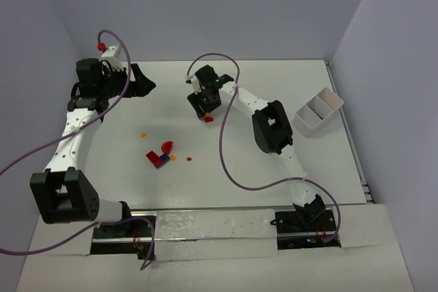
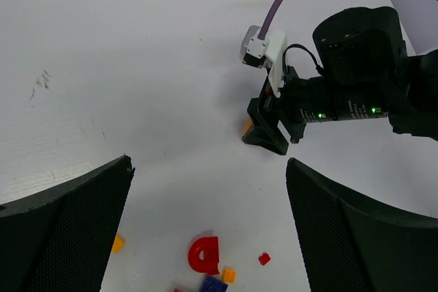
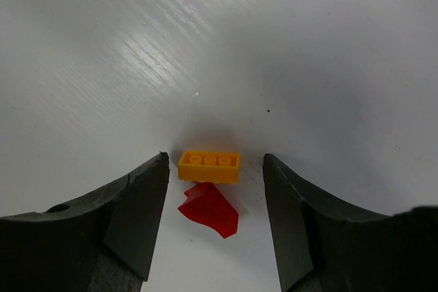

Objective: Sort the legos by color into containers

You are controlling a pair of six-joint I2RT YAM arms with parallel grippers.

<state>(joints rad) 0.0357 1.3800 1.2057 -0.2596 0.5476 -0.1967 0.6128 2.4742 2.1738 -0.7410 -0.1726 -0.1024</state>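
Observation:
My right gripper [image 1: 206, 109] is open and low over the table. In the right wrist view [image 3: 215, 163] an orange three-stud lego [image 3: 209, 167] and a red sloped lego [image 3: 210, 210] lie one behind the other between its fingers, untouched. More legos lie mid-table: a red arch [image 1: 167, 146], a red brick [image 1: 152, 157], a blue piece [image 1: 161, 163], small orange pieces [image 1: 144, 133] and a small red piece [image 1: 189, 160]. My left gripper [image 1: 142, 81] is open and empty at the far left. Its wrist view [image 2: 209, 165] shows the red arch [image 2: 204, 254]. A white divided container [image 1: 318, 112] stands at the right.
Walls close the table at the back and on both sides. The right arm's purple cable [image 1: 222, 148] loops over the table between the lego cluster and the container. In the left wrist view the right gripper [image 2: 274, 131] stands beyond the cluster.

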